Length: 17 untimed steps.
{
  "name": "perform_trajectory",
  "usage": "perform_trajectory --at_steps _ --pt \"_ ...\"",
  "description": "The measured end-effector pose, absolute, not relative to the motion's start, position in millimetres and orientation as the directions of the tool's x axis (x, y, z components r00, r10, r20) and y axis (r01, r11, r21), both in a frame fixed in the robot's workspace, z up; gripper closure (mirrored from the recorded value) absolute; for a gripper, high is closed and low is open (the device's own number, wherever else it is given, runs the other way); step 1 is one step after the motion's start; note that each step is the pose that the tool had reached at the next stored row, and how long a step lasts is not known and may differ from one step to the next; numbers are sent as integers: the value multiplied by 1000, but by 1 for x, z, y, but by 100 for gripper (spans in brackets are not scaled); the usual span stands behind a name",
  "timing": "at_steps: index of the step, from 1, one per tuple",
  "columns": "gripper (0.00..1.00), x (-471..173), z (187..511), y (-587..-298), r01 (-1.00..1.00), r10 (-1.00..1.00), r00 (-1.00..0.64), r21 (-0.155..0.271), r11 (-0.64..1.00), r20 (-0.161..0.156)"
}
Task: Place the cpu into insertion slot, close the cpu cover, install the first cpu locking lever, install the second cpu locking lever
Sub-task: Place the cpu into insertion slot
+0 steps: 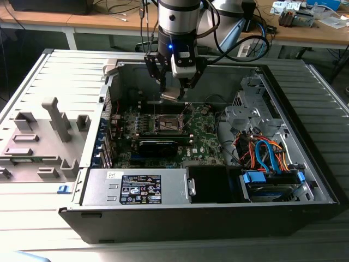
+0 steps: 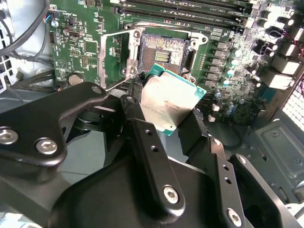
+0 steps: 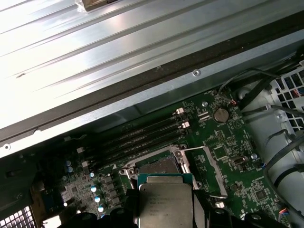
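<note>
My gripper (image 1: 173, 91) is shut on the cpu (image 1: 170, 96), a small square chip with a silvery top and a green rim. It holds the chip tilted in the air above the green motherboard (image 1: 204, 139), a little behind the insertion slot (image 1: 168, 124). In the second wrist view the cpu (image 2: 168, 102) sits between two black fingers (image 2: 142, 137), with the insertion slot (image 2: 161, 52) beyond it, its contact field uncovered. In the first wrist view the cpu (image 3: 164, 202) overlaps the slot (image 3: 159, 166). A wire locking lever (image 3: 209, 166) stands swung aside. Where the cpu cover stands I cannot tell.
The board lies inside an open computer case (image 1: 305, 164). A long black card (image 1: 158, 146) lies in front of the slot, and black memory slots (image 3: 142, 135) run behind it. A power supply (image 1: 136, 188) sits at the front, with cables and a drive cage (image 1: 267, 158) on the exterior view's right.
</note>
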State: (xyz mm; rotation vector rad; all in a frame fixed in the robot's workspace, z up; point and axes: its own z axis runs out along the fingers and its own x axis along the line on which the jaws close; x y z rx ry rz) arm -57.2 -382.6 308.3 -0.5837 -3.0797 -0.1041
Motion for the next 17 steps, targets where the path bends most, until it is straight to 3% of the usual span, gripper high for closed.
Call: perform_trajectory --at_steps 17 --pt "45 -57 308 -383 391 391 -920 64 918 18"
